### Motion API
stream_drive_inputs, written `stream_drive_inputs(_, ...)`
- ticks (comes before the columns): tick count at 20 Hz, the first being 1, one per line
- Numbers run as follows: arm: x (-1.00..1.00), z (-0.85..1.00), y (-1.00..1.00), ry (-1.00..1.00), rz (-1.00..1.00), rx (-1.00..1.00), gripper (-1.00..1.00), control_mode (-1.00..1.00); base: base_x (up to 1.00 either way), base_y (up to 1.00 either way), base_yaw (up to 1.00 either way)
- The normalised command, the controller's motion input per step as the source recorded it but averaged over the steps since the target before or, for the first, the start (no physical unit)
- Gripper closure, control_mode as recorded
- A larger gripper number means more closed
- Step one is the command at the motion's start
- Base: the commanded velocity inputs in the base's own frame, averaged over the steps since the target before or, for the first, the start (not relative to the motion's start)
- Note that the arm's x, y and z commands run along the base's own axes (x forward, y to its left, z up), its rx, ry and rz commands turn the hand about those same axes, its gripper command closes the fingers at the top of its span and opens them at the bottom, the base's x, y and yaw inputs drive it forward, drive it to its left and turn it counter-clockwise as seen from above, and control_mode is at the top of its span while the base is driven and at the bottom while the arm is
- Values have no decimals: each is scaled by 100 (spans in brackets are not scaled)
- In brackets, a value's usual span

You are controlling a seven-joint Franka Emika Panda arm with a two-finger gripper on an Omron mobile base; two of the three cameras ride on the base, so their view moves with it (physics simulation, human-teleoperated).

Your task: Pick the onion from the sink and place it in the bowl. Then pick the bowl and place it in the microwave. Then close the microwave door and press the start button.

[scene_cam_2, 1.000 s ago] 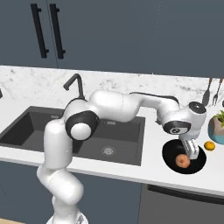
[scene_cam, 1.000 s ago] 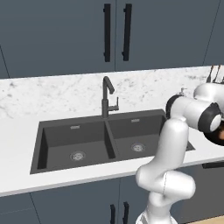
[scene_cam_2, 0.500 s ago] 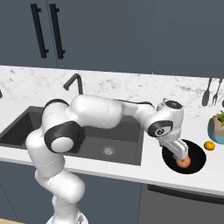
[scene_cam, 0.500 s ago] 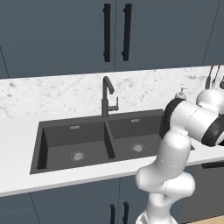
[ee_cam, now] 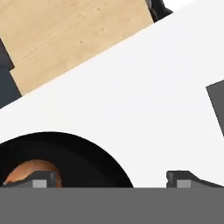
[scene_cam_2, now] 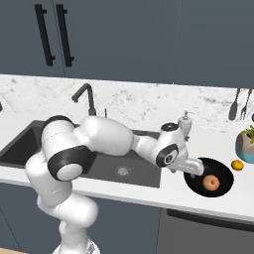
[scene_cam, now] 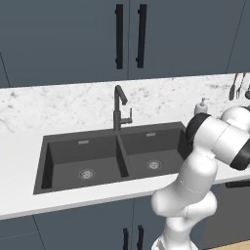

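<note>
You are looking at the onion (scene_cam_2: pixel 212 182) sitting inside the bowl (scene_cam_2: pixel 222 170), and the bowl is resting on the white surface (scene_cam_2: pixel 149 193) just to the right of the sink (scene_cam_2: pixel 107 166). Your gripper (scene_cam_2: pixel 195 166) is hanging over the left edge of the bowl, and its fingers (ee_cam: pixel 186 179) are standing wide apart with nothing between them. In the hand view one finger is sitting over the onion and the other is sitting out over the bare surface, so the bowl's rim is lying between them. The next job, as I judge it, is picking up the bowl. You are risking a few things here. If you are closing on too little of the thin rim, the bowl may be slipping out. If you are tipping it while lifting, the onion may be rolling out. If you are pushing down too low, the fingers may be bumping the surface or shoving the bowl sideways.
</note>
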Motion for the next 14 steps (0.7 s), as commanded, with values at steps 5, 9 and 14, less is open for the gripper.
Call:
stream_drive_inputs(5, 31, -22, 0, 9, 38, -15, -100, -100, 0, 0, 0)
stream_drive_inputs(9, 7, -19, -15, 4, 36, -9, -100, -100, 0, 0, 0)
stream_drive_inputs(14, 2, -22, -15, 5, 30, -5, -100, -100, 0, 0, 0)
